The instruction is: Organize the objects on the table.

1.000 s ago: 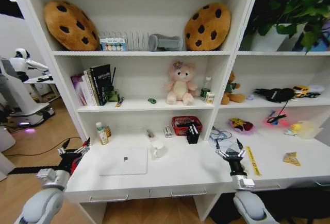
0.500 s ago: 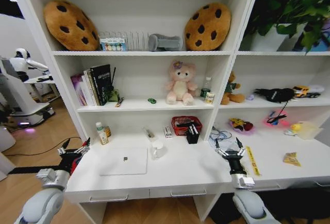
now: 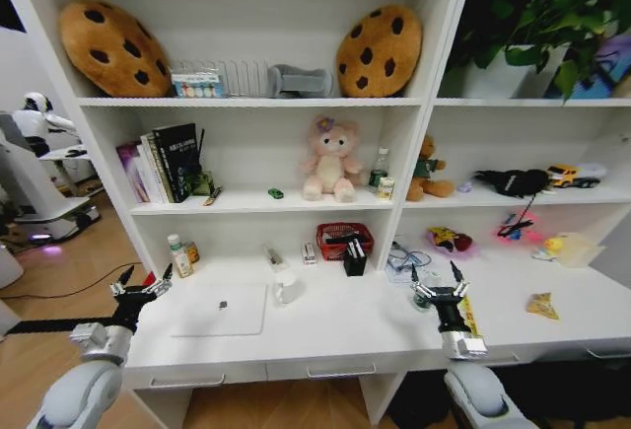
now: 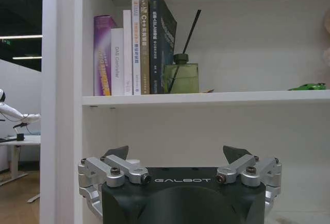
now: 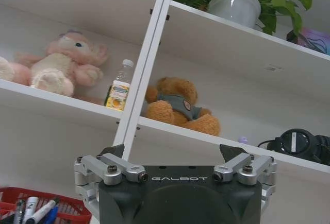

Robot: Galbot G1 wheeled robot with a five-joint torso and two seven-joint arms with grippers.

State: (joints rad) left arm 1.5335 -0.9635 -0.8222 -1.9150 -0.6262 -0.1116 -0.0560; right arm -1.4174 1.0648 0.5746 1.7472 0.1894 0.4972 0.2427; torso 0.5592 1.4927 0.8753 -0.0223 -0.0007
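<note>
A slim silver laptop [image 3: 219,309] lies closed on the white table [image 3: 335,322], left of centre. A tiny green toy car [image 3: 276,193] sits on the shelf above, also seen as the green car [image 4: 308,86] in the left wrist view. Pens stand in a black holder [image 3: 353,254] and in a red basket [image 3: 338,240], with the pens [image 5: 32,208] showing in the right wrist view. My left gripper [image 3: 141,285] [image 4: 175,154] hovers open at the table's left end. My right gripper [image 3: 437,286] [image 5: 172,152] hovers open over the table's right part. Both are empty.
A white mug [image 3: 286,289] stands beside the laptop, and small bottles [image 3: 180,255] stand at the back left. A yellow strip [image 3: 468,313] and a yellow packet [image 3: 540,304] lie to the right. Books [image 3: 158,165], plush toys [image 3: 328,163] and cookie cushions [image 3: 379,51] fill the shelves.
The whole head view has shifted a little to the left, so the camera moved. Both grippers hold the same open pose and the table's things have not moved.
</note>
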